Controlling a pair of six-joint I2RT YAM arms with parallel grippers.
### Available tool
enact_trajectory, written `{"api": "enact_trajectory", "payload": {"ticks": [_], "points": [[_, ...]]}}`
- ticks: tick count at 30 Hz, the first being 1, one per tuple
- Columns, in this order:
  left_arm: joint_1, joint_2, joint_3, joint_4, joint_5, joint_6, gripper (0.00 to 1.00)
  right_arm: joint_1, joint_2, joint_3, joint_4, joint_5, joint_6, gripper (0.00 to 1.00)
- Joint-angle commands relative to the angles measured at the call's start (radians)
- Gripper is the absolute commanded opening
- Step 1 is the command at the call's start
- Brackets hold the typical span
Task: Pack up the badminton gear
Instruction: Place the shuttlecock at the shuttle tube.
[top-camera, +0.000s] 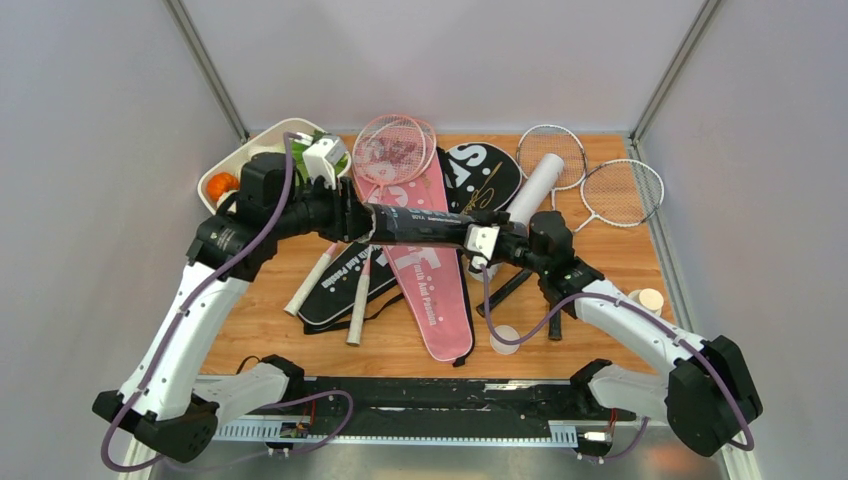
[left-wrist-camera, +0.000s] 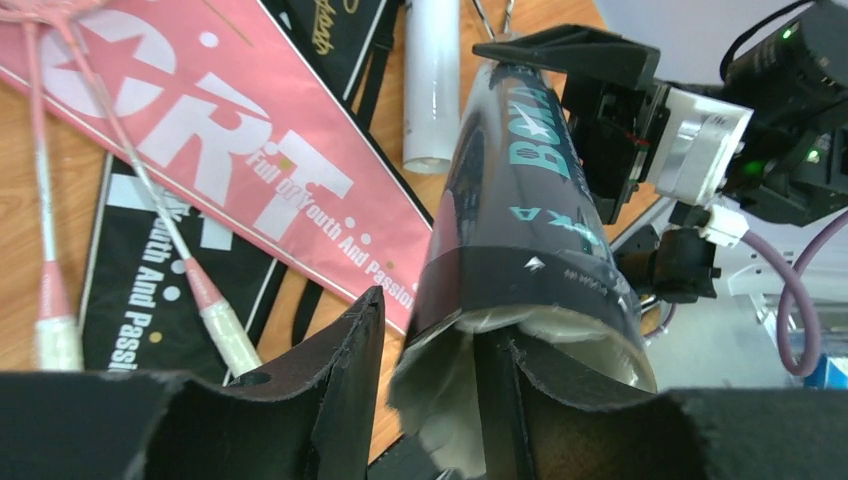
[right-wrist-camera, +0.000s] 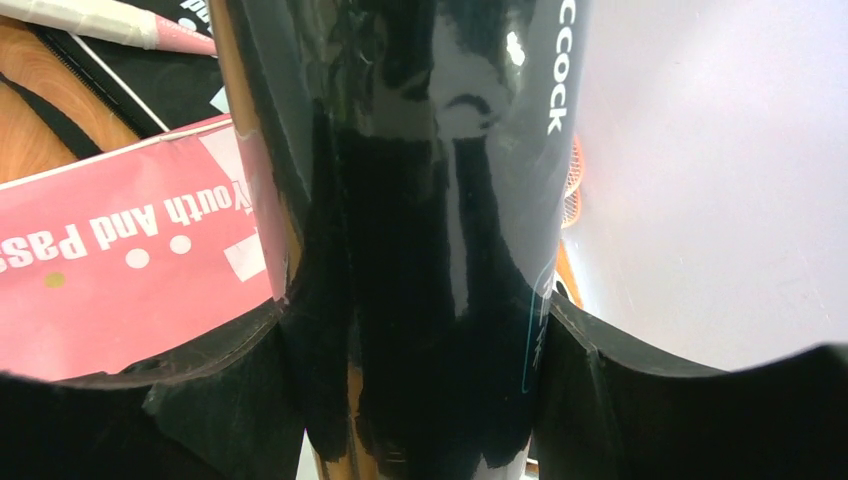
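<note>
The right gripper (right-wrist-camera: 415, 320) has its two fingers pressed on both sides of the black tube (right-wrist-camera: 400, 150), so it is clamped on it. The left gripper (left-wrist-camera: 435, 330) is at the open end of the same tube. Its fingers (left-wrist-camera: 350, 360) stand apart, one outside the wall and one inside the mouth. A thin gap shows beside the wall, so they do not clamp it.

In the top view the tube is level in the air at the middle of the frame, between the two grippers and above the pink cover (top-camera: 435, 290). A black cover (top-camera: 340, 290) lies just left of the pink one. The pink rackets (top-camera: 393, 150) have their heads at the upper middle. A white tube (top-camera: 537, 185) lies right of centre, and two silver rackets (top-camera: 620, 192) rest at the upper right of the table (top-camera: 620, 260).
</note>
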Motion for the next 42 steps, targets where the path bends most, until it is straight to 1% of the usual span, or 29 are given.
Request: {"api": "enact_trajectory", "payload": {"ticks": [1, 4, 8, 13, 15, 17, 19, 22, 24, 25, 28, 29, 31, 32, 35, 36, 39, 40, 42], "points": [[-0.005, -0.031, -0.113, 0.212, 0.082, 0.021, 0.45, 0.002, -0.034, 0.054, 0.055, -0.091, 0.018, 0.03], [-0.005, -0.037, -0.16, 0.253, 0.096, 0.036, 0.44, 0.006, -0.035, 0.059, 0.056, -0.096, 0.017, 0.03], [-0.008, -0.03, -0.185, 0.264, 0.071, 0.058, 0.44, 0.011, -0.027, 0.067, 0.066, -0.101, 0.015, 0.03], [-0.014, -0.025, -0.175, 0.237, 0.066, 0.063, 0.51, 0.016, -0.014, 0.072, 0.068, -0.095, 0.02, 0.02], [-0.015, -0.033, -0.128, 0.179, 0.034, 0.082, 0.54, 0.016, -0.018, 0.062, 0.069, -0.072, 0.028, 0.01], [-0.015, -0.04, -0.024, 0.097, -0.045, 0.111, 0.56, 0.014, -0.025, 0.052, 0.07, -0.052, 0.032, 0.01], [-0.014, -0.04, 0.05, 0.026, -0.074, 0.128, 0.58, 0.005, -0.026, 0.045, 0.07, -0.047, 0.04, 0.01], [-0.015, -0.044, 0.114, -0.032, -0.051, 0.115, 0.59, -0.003, -0.026, 0.042, 0.07, -0.048, 0.055, 0.01], [-0.014, -0.047, 0.142, -0.047, -0.015, 0.103, 0.64, -0.004, -0.027, 0.044, 0.071, -0.049, 0.063, 0.01], [-0.015, -0.046, 0.158, -0.066, -0.001, 0.096, 0.65, -0.006, -0.029, 0.044, 0.07, -0.049, 0.067, 0.01], [-0.014, -0.051, 0.185, -0.104, -0.028, 0.088, 0.66, -0.012, -0.035, 0.043, 0.068, -0.047, 0.072, 0.01], [-0.014, -0.055, 0.193, -0.115, -0.049, 0.083, 0.65, -0.013, -0.038, 0.042, 0.068, -0.048, 0.073, 0.01], [-0.014, -0.062, 0.189, -0.116, -0.079, 0.077, 0.61, -0.014, -0.039, 0.042, 0.068, -0.048, 0.074, 0.01], [-0.015, -0.066, 0.186, -0.116, -0.084, 0.079, 0.57, -0.014, -0.041, 0.042, 0.069, -0.05, 0.076, 0.01], [-0.015, -0.069, 0.156, -0.108, -0.121, 0.101, 0.5, -0.014, -0.039, 0.047, 0.068, -0.064, 0.082, 0.01], [-0.014, -0.072, 0.148, -0.102, -0.133, 0.107, 0.46, -0.014, -0.04, 0.047, 0.068, -0.066, 0.084, 0.01], [-0.015, -0.087, 0.107, -0.045, -0.164, 0.117, 0.37, -0.014, -0.041, 0.047, 0.067, -0.068, 0.085, 0.01], [-0.014, -0.09, 0.09, -0.009, -0.151, 0.117, 0.33, -0.015, -0.041, 0.046, 0.067, -0.067, 0.085, 0.01], [-0.015, -0.101, 0.064, 0.043, -0.121, 0.109, 0.29, -0.014, -0.04, 0.045, 0.067, -0.066, 0.086, 0.01]]}}
